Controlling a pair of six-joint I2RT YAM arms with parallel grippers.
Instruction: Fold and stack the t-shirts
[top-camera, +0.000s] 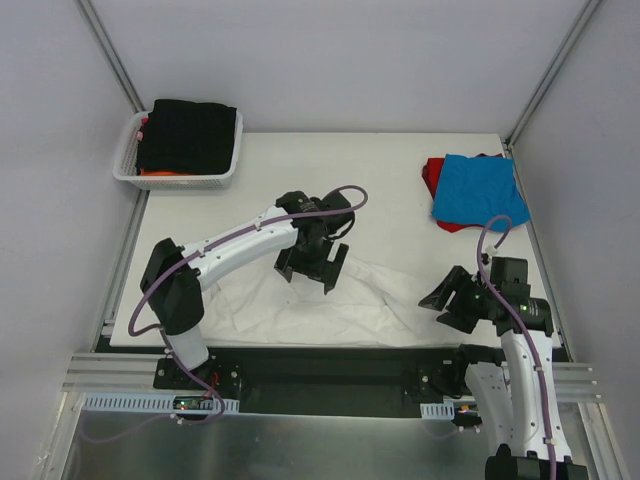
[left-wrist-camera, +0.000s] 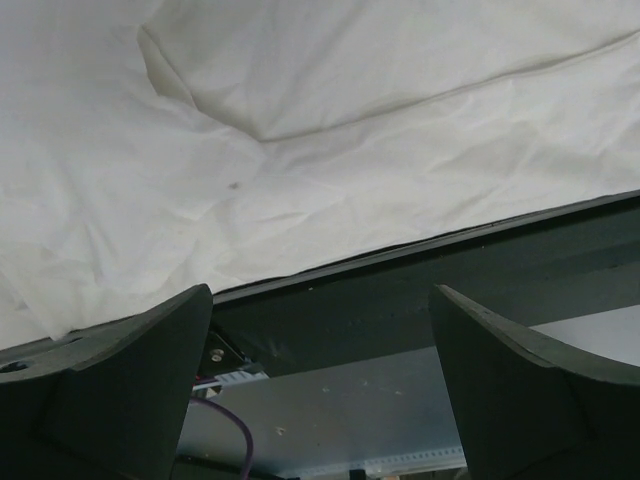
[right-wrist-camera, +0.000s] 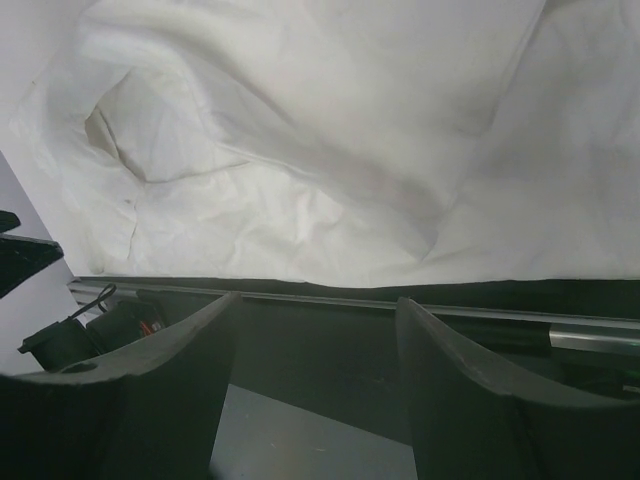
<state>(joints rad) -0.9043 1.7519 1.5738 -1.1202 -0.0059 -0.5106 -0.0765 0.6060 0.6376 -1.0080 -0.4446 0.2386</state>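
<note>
A large white t-shirt (top-camera: 330, 305) lies rumpled along the table's front edge, and it also fills the left wrist view (left-wrist-camera: 300, 150) and the right wrist view (right-wrist-camera: 330, 150). My left gripper (top-camera: 312, 268) hangs open over its middle; its jaws (left-wrist-camera: 320, 292) hold nothing. My right gripper (top-camera: 450, 300) stands open by the shirt's right end, with nothing between its fingertips (right-wrist-camera: 315, 300). A folded blue t-shirt (top-camera: 480, 190) rests on a red one (top-camera: 432, 172) at the back right. A black t-shirt (top-camera: 190, 135) lies over an orange one (top-camera: 165, 172) in the basket.
The white lattice basket (top-camera: 128, 160) stands at the table's back left corner. Bare table top (top-camera: 380, 170) lies between the basket and the blue and red stack. A dark rail and metal frame run just below the front edge (left-wrist-camera: 420, 290).
</note>
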